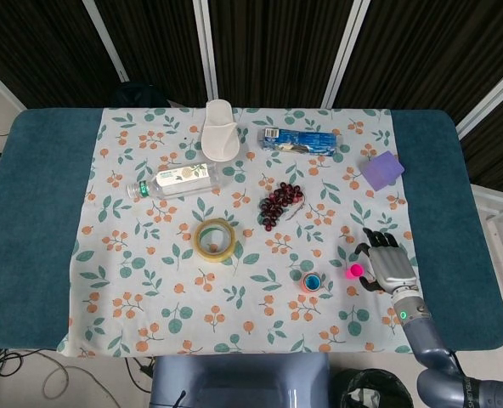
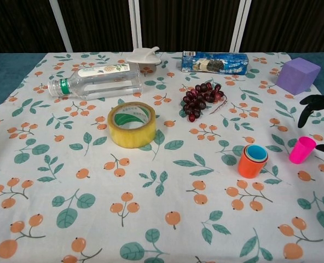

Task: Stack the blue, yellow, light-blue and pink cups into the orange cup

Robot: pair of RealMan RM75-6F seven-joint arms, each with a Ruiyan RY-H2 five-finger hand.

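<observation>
- On the left half of the counter (image 2: 19, 71) lie things the task does not need: a plastic bottle (image 2: 96, 81) on its side, and nearer the front a roll of yellow tape (image 2: 131, 125).
- Further right, the grapes (image 2: 200, 98) and a biscuit packet (image 2: 214, 62) — also not part of the task.
- The orange cup (image 2: 252, 161) stands upright right of centre; nested rims show inside it, light-blue innermost — I judge the blue, yellow and light-blue cups are already in.
- The pink cup (image 2: 302, 149) stands just beside it, upright and apart — the last one to stack.
- The right hand (image 1: 386, 265) sits just right of the pink cup, fingers (image 2: 315, 103) spread and holding nothing; whether a fingertip touches the cup I cannot tell.
- Next, as I judge it: close on the pink cup, lift it, carry it left over the orange cup, and lower it straight in.
- The left hand is out of sight.
</observation>
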